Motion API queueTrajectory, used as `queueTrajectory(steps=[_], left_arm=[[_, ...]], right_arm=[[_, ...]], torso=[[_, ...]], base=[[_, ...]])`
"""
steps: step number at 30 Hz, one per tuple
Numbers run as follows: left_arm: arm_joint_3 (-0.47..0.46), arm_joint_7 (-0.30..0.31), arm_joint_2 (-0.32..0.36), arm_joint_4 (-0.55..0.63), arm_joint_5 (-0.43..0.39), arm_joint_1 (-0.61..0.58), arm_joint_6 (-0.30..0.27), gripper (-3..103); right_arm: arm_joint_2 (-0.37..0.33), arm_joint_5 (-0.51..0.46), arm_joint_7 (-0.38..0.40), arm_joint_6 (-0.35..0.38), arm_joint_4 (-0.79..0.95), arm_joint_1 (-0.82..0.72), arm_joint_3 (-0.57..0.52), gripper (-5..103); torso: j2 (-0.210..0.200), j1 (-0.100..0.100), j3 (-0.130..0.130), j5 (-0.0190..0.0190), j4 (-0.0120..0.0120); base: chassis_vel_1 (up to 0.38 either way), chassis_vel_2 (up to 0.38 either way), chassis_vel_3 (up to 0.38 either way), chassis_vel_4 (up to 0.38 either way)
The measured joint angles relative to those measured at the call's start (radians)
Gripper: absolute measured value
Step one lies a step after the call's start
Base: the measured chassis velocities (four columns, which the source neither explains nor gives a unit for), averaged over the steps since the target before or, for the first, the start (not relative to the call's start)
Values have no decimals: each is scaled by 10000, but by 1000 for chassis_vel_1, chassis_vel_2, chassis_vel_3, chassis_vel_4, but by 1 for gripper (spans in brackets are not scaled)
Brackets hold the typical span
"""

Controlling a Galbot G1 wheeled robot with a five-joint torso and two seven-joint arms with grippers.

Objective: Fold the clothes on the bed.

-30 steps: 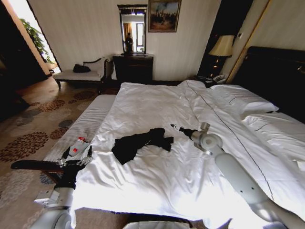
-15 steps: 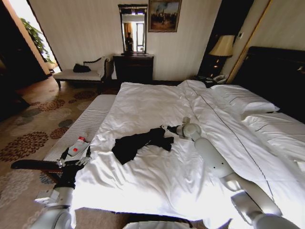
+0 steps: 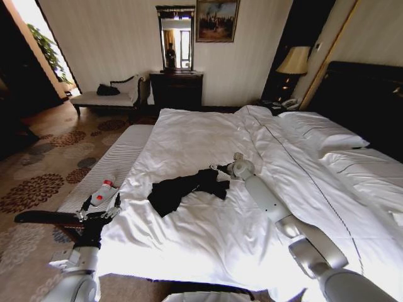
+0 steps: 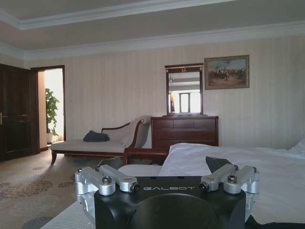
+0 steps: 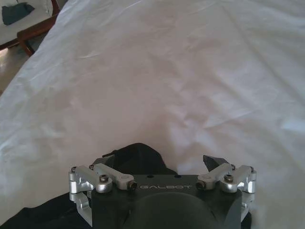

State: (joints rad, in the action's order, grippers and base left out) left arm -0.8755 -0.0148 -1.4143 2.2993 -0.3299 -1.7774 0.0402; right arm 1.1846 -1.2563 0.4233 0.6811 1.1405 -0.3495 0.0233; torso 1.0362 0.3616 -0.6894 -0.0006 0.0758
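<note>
Head view. Large bed with white duvet and pillows [image 3: 201,138], dark headboard at the right. Crumpled black cotton T-shirt [image 3: 182,189] lies on the duvet, toward the near left part of the bed, bunched in a long heap. Right arm reaches across the bed from the lower right; right gripper [image 3: 217,168] sits at the shirt's far right end, touching or just above the cloth — cannot tell which from here. Left gripper [image 3: 101,211] hangs off the bed's near left corner, low, by the dark wooden frame rail [image 3: 47,218]. A white bottle with a red cap [image 3: 102,192] lies on the striped bench beside the bed [image 3: 119,157].

Left wrist view. Left gripper [image 4: 167,179] with its two silver fingers spread wide, nothing between them. Beyond: bed edge, dark wooden dresser with mirror [image 4: 185,130], pale chaise with a dark cushion [image 4: 95,143].

Right wrist view. Right gripper [image 5: 162,164] fingers spread apart, nothing clamped; the black T-shirt [image 5: 138,155] lies directly under and between them, white duvet stretching away past it.
</note>
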Motion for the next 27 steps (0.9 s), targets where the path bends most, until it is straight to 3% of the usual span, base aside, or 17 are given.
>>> queueTrajectory(steps=[4,8,11,15,17,18,20,22,27], left_arm=[[69,2,-23,-102,50,65,6,100],[96,4,-29,-221,74,150,20,100],[96,6,-27,-307,62,224,30,100],[88,8,-7,-343,42,257,32,100],[81,12,13,-397,23,308,34,100],[81,14,17,-424,19,331,35,100],[81,14,17,-435,17,345,34,100],[83,16,21,-466,14,378,35,100],[84,17,30,-500,8,419,35,100]], right_arm=[[94,194,-14,-60,-312,52,32,103],[184,270,-18,-95,-537,100,45,95],[232,324,-22,-97,-711,142,69,79],[230,368,-22,-96,-744,144,89,73],[214,466,-23,-88,-746,144,113,62],[187,572,-41,-88,-729,121,122,52],[157,586,-45,-86,-680,81,124,52],[66,547,-43,-55,-478,-46,124,41],[-12,454,23,-21,-210,-232,114,25]], torso=[[0,0,0,0,-2],[0,0,0,0,-2],[0,0,0,0,-3],[0,0,0,0,-1],[0,0,0,0,-2],[0,0,0,-1,-3],[0,0,0,0,-2],[-1,0,0,0,-1],[-1,0,0,0,-1]], base=[[0,0,0,0],[0,0,0,0],[0,0,0,0],[0,0,0,0],[0,0,0,0],[0,0,0,0],[0,0,0,0],[0,0,0,0],[0,0,0,0]])
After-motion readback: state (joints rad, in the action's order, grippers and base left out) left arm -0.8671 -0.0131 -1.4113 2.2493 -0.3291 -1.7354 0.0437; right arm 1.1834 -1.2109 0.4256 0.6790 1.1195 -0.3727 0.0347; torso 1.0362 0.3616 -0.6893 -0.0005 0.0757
